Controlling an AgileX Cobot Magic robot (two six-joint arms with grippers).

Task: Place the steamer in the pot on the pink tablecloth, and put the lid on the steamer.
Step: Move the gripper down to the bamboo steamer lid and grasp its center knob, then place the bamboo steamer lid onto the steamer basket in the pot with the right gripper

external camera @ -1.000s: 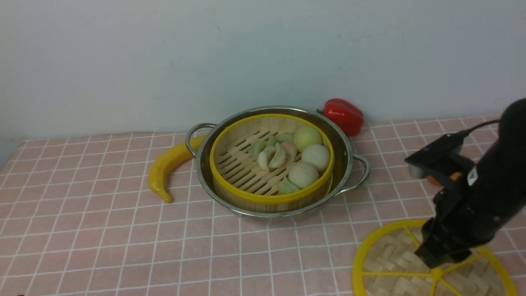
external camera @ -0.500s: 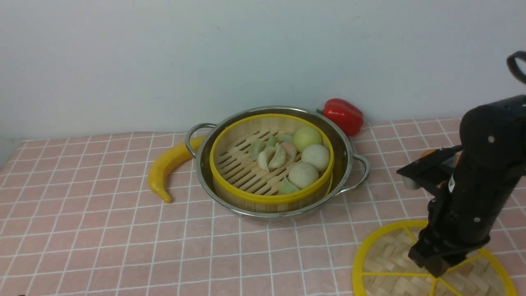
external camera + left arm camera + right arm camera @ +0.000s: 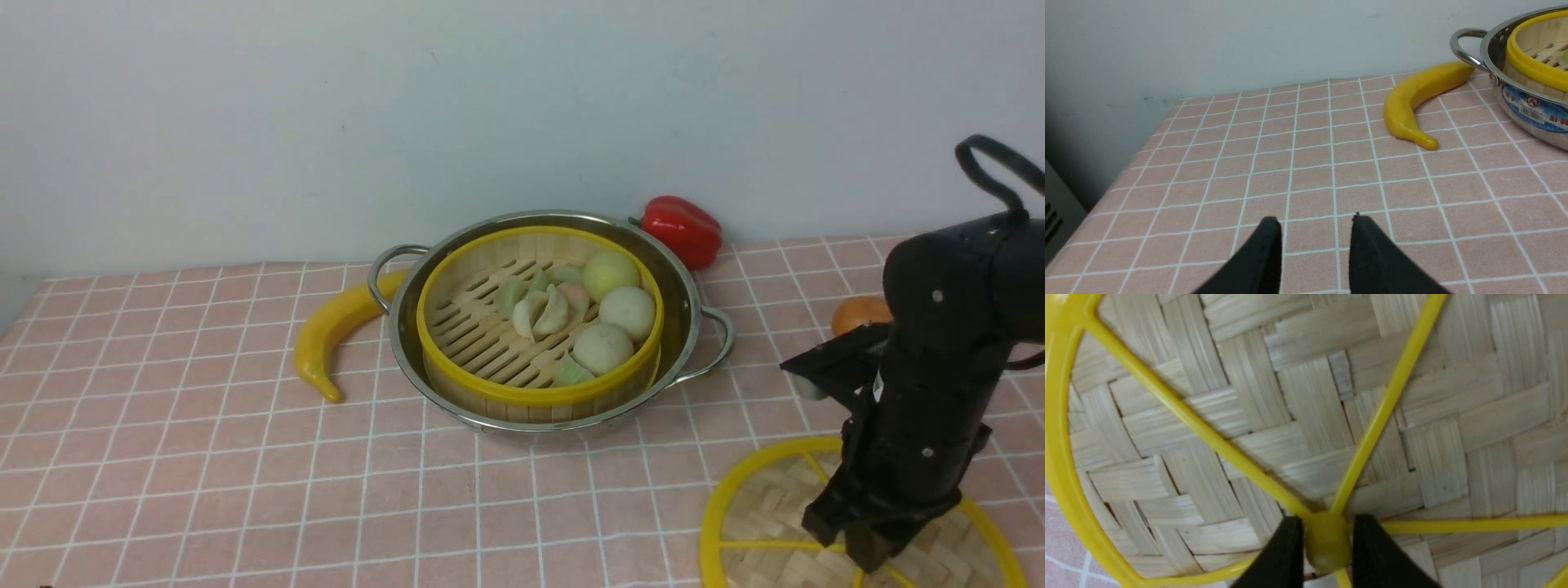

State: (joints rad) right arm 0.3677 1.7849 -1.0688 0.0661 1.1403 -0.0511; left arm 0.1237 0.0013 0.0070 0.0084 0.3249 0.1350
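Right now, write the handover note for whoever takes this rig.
Left gripper: open, empty, over the cloth.
Right gripper: shut on the hub of the lid, which lies flat on the cloth, to the right of the pot and nearer the robot.
Done: steamer sits in the pot.
Left: lift the lid and set it on the steamer.

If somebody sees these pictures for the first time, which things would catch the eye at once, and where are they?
First the shiny pot in the middle of the pink tablecloth, with the yellow-rimmed steamer of buns and dumplings inside it. Next the lid lying flat at the near right, where the black right hand pinches its central hub. A yellow banana lies at the pot's left, a red pepper behind its right side.
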